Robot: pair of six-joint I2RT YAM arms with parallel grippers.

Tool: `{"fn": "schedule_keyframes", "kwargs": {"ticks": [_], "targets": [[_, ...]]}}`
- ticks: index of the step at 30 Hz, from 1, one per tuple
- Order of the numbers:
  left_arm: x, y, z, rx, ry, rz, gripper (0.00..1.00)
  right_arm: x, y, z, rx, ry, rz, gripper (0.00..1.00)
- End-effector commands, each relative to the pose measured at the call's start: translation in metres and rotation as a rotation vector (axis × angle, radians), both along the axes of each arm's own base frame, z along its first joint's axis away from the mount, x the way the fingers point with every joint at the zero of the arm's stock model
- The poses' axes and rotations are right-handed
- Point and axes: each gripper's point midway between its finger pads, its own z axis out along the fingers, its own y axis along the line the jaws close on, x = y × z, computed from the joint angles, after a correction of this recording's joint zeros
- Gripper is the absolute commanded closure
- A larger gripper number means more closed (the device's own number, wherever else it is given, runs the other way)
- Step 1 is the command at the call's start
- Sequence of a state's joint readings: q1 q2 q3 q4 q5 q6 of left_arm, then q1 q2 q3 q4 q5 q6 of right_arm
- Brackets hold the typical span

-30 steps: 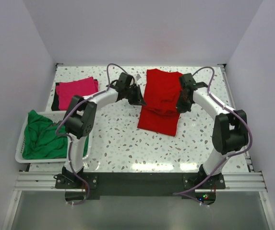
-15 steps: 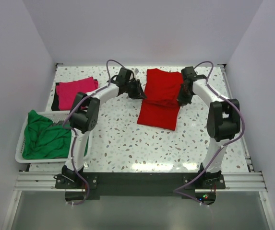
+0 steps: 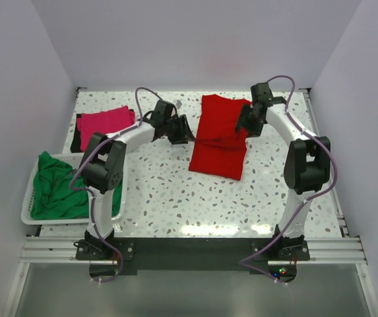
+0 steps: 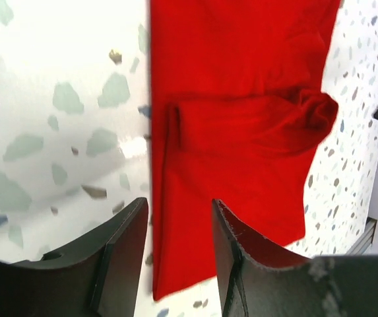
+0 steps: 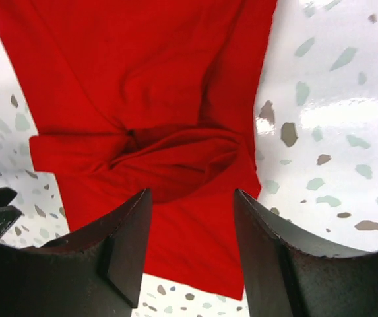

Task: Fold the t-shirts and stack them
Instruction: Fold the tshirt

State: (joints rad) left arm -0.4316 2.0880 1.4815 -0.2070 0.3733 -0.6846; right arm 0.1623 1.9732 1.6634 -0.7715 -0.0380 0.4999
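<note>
Middle tee (image 3: 216, 155) centre-back — corner tee (image 3: 106, 122) back-left, 3rd tee (image 3: 60, 188) in basket (image 3: 26, 201), front-left.

White basket (image 3: 28, 201), speckled tabletop (image 3: 175, 191)

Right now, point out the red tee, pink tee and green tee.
red tee (image 3: 220, 135): top external view, its middle, near the cross fold.
pink tee (image 3: 106, 123): top external view, middle of its top face.
green tee (image 3: 60, 188): top external view, its crumpled middle.
</note>
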Motion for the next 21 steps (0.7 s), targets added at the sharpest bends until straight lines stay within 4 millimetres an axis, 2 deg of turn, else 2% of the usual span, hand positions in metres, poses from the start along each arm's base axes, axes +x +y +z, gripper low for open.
{"fn": "schedule_keyframes", "kwargs": {"ticks": [1, 2, 4, 6, 11, 16, 21], "targets": [[-0.009, -0.003, 0.043, -0.018, -0.132, -0.037, 0.52, -0.015, 0.038, 0.018, 0.083, -0.044, 0.119, 0.45], [-0.02, -0.01, 0.04, -0.019, -0.131, -0.058, 0.52, -0.021, 0.046, 0.014, 0.083, -0.031, 0.142, 0.45], [-0.033, -0.025, 0.052, -0.031, -0.162, -0.101, 0.52, -0.035, 0.063, 0.0, 0.078, 0.009, 0.187, 0.45], [-0.041, -0.036, 0.053, -0.045, -0.176, -0.136, 0.52, -0.043, 0.073, -0.009, 0.076, 0.031, 0.207, 0.46], [-0.064, -0.077, 0.047, -0.129, -0.191, -0.242, 0.52, -0.05, 0.078, -0.027, 0.074, 0.082, 0.201, 0.46], [-0.083, -0.082, 0.007, -0.106, -0.122, -0.292, 0.52, -0.052, 0.083, -0.036, 0.092, 0.106, 0.191, 0.46], [-0.099, -0.068, -0.026, -0.053, -0.066, -0.29, 0.53, -0.047, 0.084, -0.044, 0.081, 0.119, 0.19, 0.46]]}}
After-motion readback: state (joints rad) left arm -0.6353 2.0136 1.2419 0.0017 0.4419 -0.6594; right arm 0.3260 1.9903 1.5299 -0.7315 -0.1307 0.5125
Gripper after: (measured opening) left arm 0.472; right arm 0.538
